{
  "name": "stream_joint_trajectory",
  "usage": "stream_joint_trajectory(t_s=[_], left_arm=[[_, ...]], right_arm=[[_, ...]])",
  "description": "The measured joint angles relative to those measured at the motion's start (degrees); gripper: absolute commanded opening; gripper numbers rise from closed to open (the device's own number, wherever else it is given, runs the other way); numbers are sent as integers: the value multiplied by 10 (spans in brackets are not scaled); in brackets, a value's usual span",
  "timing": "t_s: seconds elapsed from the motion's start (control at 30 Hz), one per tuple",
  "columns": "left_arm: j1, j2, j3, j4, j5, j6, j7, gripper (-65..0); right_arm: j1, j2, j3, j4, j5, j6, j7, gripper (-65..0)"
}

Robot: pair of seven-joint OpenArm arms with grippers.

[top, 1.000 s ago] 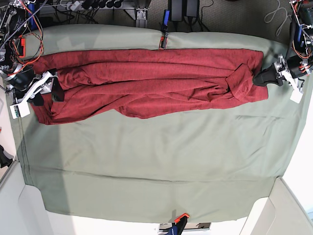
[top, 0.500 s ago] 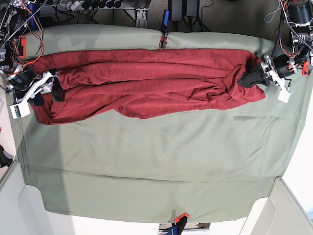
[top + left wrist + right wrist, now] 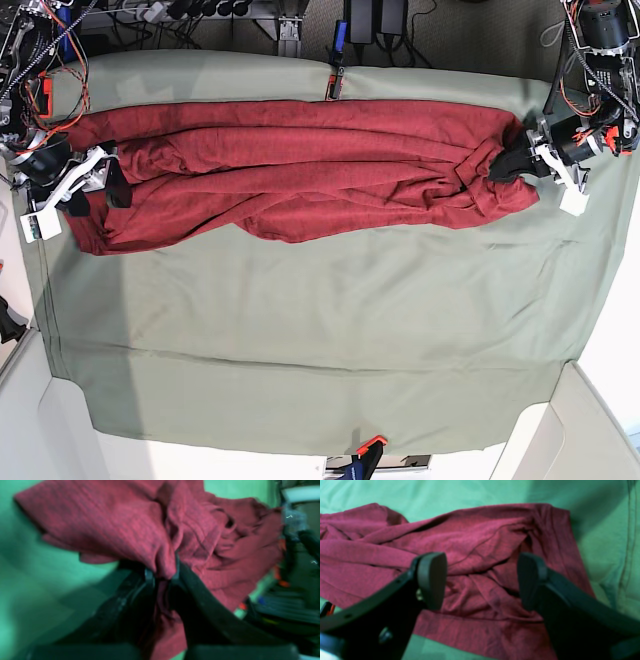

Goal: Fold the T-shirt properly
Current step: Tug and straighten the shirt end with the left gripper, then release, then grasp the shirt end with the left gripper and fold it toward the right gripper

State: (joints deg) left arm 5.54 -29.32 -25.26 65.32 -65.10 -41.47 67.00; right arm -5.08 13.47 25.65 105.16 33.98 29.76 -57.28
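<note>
The dark red T-shirt (image 3: 300, 170) lies bunched in a long band across the far half of the sage-green table cloth (image 3: 320, 330). My left gripper (image 3: 503, 166) is at the shirt's right end, shut on a pinch of the fabric. The left wrist view shows the red cloth (image 3: 140, 525) caught between the black fingers (image 3: 150, 576). My right gripper (image 3: 112, 181) is open over the shirt's left end. In the right wrist view its two pads (image 3: 432, 578) stand wide apart above wrinkled fabric (image 3: 480, 562), holding nothing.
Cables and electronics (image 3: 45, 60) crowd the back left corner, and more wiring (image 3: 600, 50) sits at the back right. An orange and black clamp (image 3: 334, 85) sits on the cloth's far edge, another clamp (image 3: 368, 447) on the near edge.
My left gripper moved slightly inward and down over the shirt's right end and closed on the fabric. The right gripper has not moved.
</note>
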Motion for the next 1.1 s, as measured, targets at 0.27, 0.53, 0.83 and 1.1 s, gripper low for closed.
stream_joint_trajectory(t_s=[0.27,0.53,0.83,1.1], left_arm=[[3,-36,-58,11,172,2,-120,-650],[-25,-81,-58,20,244,16,-114,-650],[-3,2,-46,235,139,19,-37,-650],[63,84,91,422,201,18,-38,-650]], right_arm=[[0,0,0,0,1,0,2,-217],[0,0,0,0,1,0,6,-217],[0,0,0,0,1,0,6,-217],[0,-2,0,0,1,0,7,-217]])
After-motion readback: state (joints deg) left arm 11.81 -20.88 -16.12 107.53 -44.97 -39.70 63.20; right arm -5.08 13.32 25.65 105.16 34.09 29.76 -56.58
